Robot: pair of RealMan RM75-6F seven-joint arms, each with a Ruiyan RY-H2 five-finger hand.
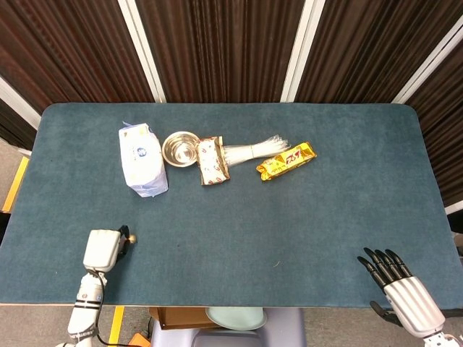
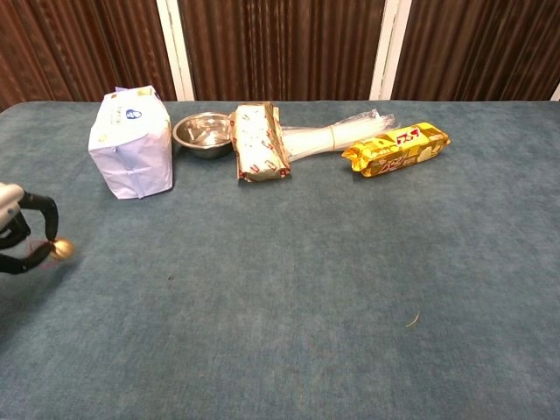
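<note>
My left hand (image 1: 103, 249) (image 2: 19, 229) hovers over the table's near left corner. Its curled dark fingers pinch a small gold ball (image 1: 133, 238) (image 2: 61, 249), which hangs just above the cloth and looks blurred in the chest view. My right hand (image 1: 396, 280) is at the near right corner with its fingers stretched out and holding nothing; only the head view shows it. Both hands are far from the row of items at the back.
Along the back of the blue table (image 1: 289, 231) lie a white tissue pack (image 1: 142, 159), a steel bowl (image 1: 180, 147), a brown packet (image 1: 213, 160), a clear bag of straws (image 1: 253, 150) and a yellow snack pack (image 1: 286, 160).
</note>
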